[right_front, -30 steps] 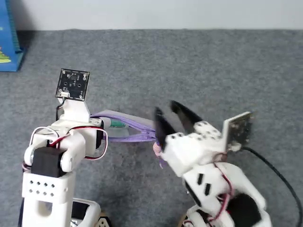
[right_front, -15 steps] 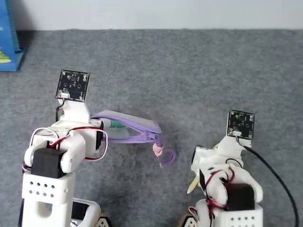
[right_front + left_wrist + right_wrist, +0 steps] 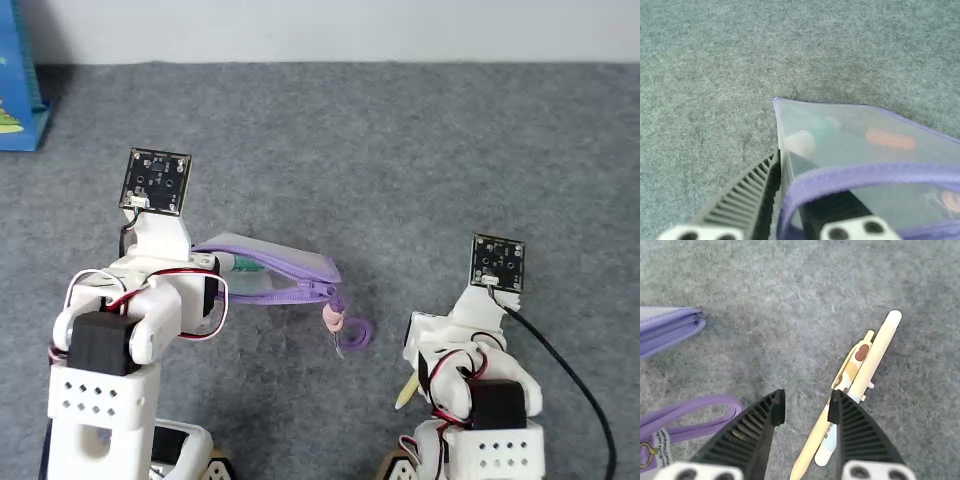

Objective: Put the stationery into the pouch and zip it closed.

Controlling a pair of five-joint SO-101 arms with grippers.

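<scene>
**Left claw on the pouch, right claw loose over the pen**

My left claw (image 3: 782,165) is clenched on one end of the pouch (image 3: 850,145). One ribbed finger (image 3: 747,192) presses on the outside of the pouch, and the other shows dark through the clear wall. The purple-trimmed edge runs across just above that grip. Through the wall I can make out a green item (image 3: 820,131), an orange item (image 3: 890,139) and a white item (image 3: 800,142) inside.

From the high view, the pouch (image 3: 285,262) lies on the grey carpet (image 3: 420,150) and reaches from my left arm toward the middle. Its purple strap (image 3: 355,332) curls on the carpet off the far end. I cannot tell whether the zip is drawn all the way.

My right claw (image 3: 806,400) is released, fingers apart and holding nothing, low over the carpet near my own base. The cream pen (image 3: 867,375) lies flat on the carpet, outside the pouch, just beside one of my right fingers. The strap (image 3: 690,412) lies on the other side of that claw, and the pouch's end (image 3: 670,327) is farther off.

A blue box (image 3: 15,90) stands at the carpet's far left edge.
</scene>
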